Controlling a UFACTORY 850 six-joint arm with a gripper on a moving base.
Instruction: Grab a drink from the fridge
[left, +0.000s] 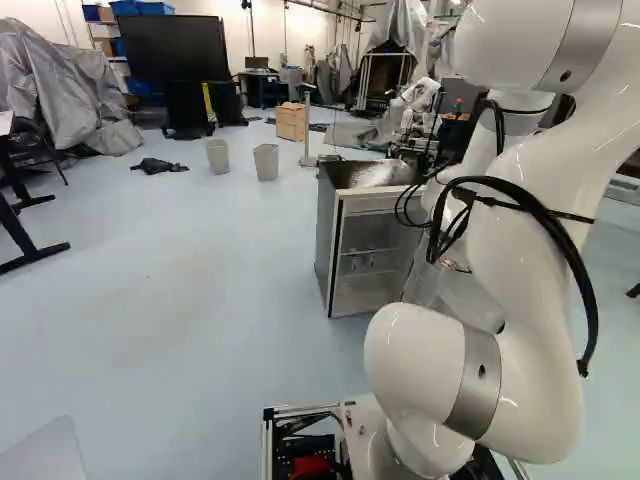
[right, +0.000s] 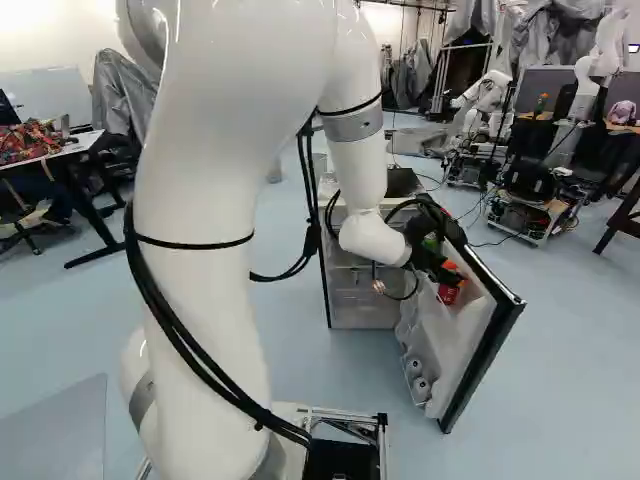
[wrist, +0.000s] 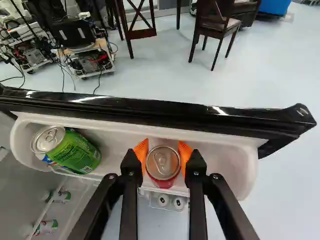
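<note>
Green marks the first can (wrist: 75, 152), in the corner of the shelf (wrist: 225, 160) nearest the fridge (left: 327, 235). Next along, well apart from it, the red can (wrist: 162, 165) stands in the same shelf, by its long edge away from the door (wrist: 165, 111), and the gripper (wrist: 163, 151) is closed on it, an orange pad pressed to either side. Past that, bare shelf runs to the corner at the door's free end. The pads sit high, near the lid, so a smooth or wet can might slide down out of them as it is lifted. A pull sideways before the can is clear could catch its base on the shelf's edge, twist it loose or swing the door. In the right base view the arm (right: 210, 150) climbs tall on the left, bends forward over the top, then drops to the wrist (right: 372, 238), with the gripper reaching down over the shelf.
</note>
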